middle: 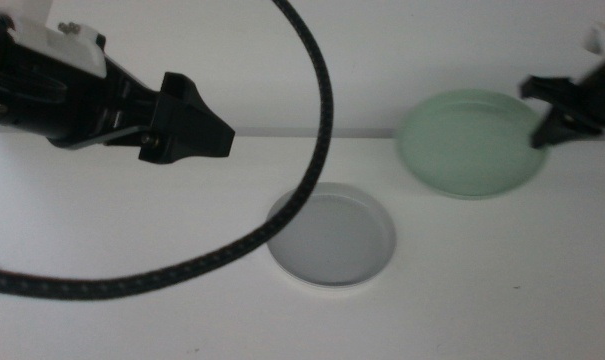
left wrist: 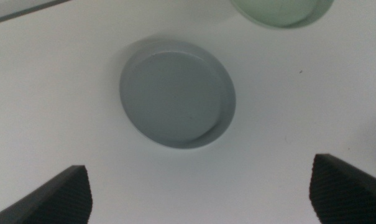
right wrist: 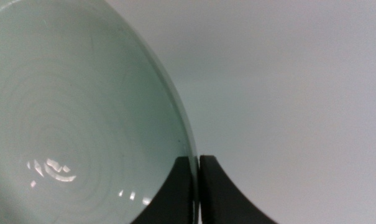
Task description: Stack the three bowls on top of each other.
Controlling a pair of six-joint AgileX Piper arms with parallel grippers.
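Pale green glaze marks the bowl [middle: 472, 143] at about 2 o'clock in the middle view, where it is pinched at its right-hand rim by the right gripper [middle: 550, 125]. In the right wrist view the two dark jaws are seen pressed together on that rim [right wrist: 189, 146], with the green bowl's [right wrist: 69, 118] ringed inner surface spread beside them. The bowl appears tilted, its gripped side raised off the white table [middle: 102, 220].

A grey bowl [middle: 332, 237] is set flat near the centre of the table, well apart from the green one. It is crossed at its 10 o'clock edge by a black braided cable [middle: 312, 150].

The left gripper [middle: 197, 125] is held above the table at about 10 o'clock. Its jaws are shown wide apart in the left wrist view, with the grey bowl [left wrist: 177, 99] lying between and beyond them.
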